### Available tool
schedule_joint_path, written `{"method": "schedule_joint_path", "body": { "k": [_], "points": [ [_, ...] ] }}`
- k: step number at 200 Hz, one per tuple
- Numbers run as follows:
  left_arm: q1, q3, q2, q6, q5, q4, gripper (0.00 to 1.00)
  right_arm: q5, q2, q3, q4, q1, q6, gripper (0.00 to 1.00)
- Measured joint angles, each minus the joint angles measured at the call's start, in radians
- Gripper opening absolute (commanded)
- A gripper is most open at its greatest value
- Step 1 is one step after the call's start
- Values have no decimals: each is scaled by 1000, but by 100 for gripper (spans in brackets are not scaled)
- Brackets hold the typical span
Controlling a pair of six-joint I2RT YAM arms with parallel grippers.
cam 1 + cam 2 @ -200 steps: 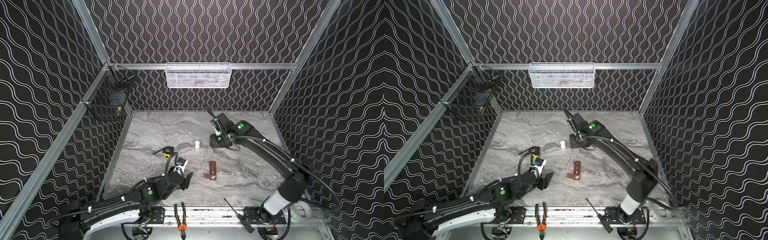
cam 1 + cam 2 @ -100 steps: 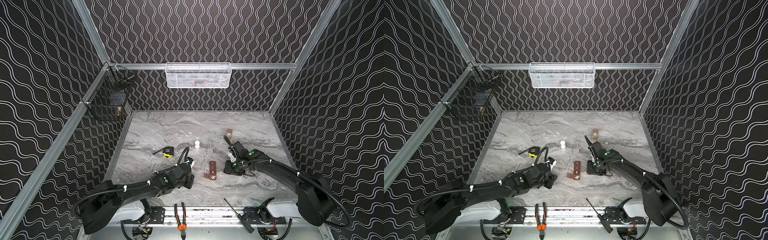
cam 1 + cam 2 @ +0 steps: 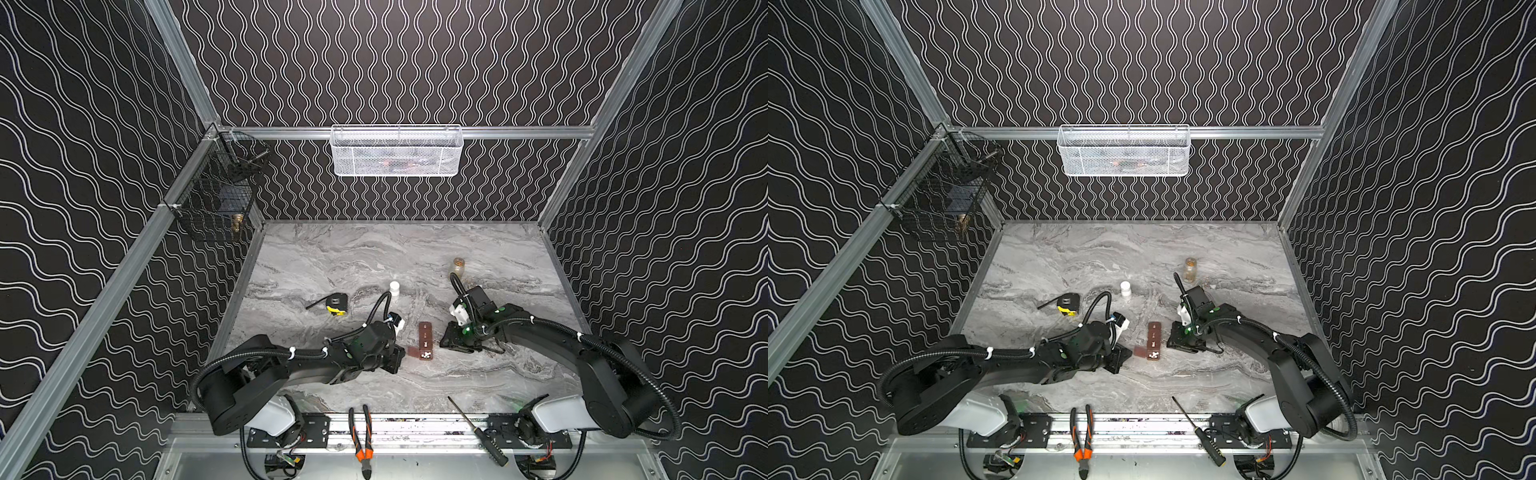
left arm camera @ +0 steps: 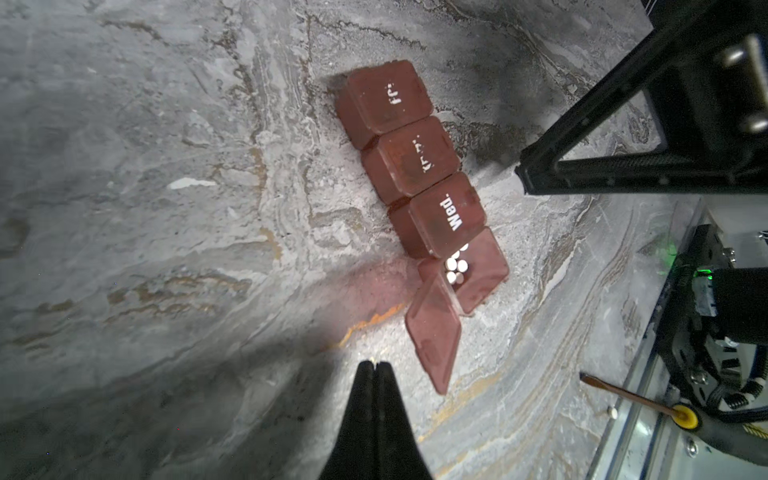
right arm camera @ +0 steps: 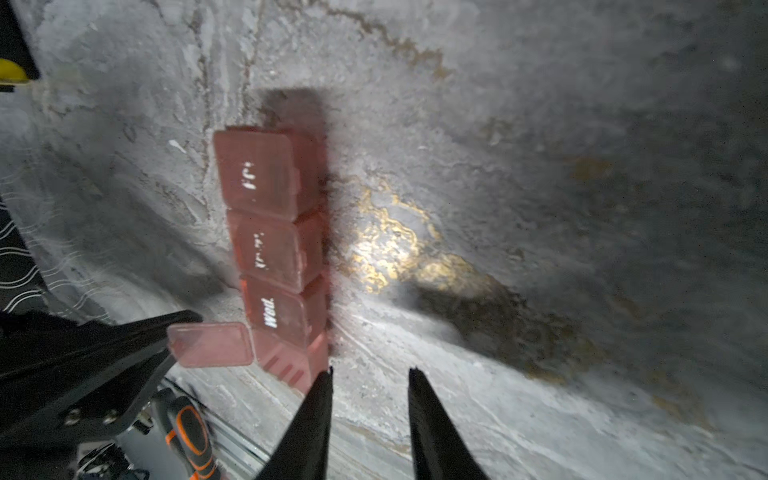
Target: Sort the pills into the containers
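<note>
The containers (image 3: 424,337) (image 3: 1153,337) are a dark reddish-brown strip of four joined compartments lying mid-table. Three lids are shut. The end compartment nearest the front stands open with its lid (image 4: 434,338) (image 5: 210,345) folded out flat. Several small white pills (image 4: 455,266) (image 3: 424,354) lie inside it. My left gripper (image 4: 374,365) (image 3: 398,360) is shut and empty, low over the table just left of the folded-out lid. My right gripper (image 5: 370,372) (image 3: 445,341) is open with nothing between its fingers, close beside the strip's right side at the open end.
An amber bottle (image 3: 457,266) stands behind the right arm and a small white cap-like cylinder (image 3: 394,288) behind the strip. A tape measure (image 3: 336,302) lies at left. Pliers (image 3: 360,432) and a screwdriver (image 3: 473,428) rest on the front rail. Wire baskets (image 3: 397,151) (image 3: 216,195) hang on the walls.
My right arm came forward from the back, leaving the amber bottle standing, and its jaws narrowed. My left gripper shut and moved right toward the strip's open lid.
</note>
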Motion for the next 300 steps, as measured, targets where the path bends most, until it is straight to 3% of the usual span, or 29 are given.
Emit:
{"method": "schedule_joint_path", "body": {
  "k": [46,81,181,300],
  "points": [
    [0,0,30,-6,31,50,0,-57,64,42,62,0,0,54],
    [1,5,33,-6,39,62,0,-80,113,63,82,4,0,55],
    [2,31,52,-6,74,72,0,-87,167,62,102,7,-1,32],
    [2,95,108,-1,107,76,9,-89,167,60,109,8,-1,30]
  ]
}}
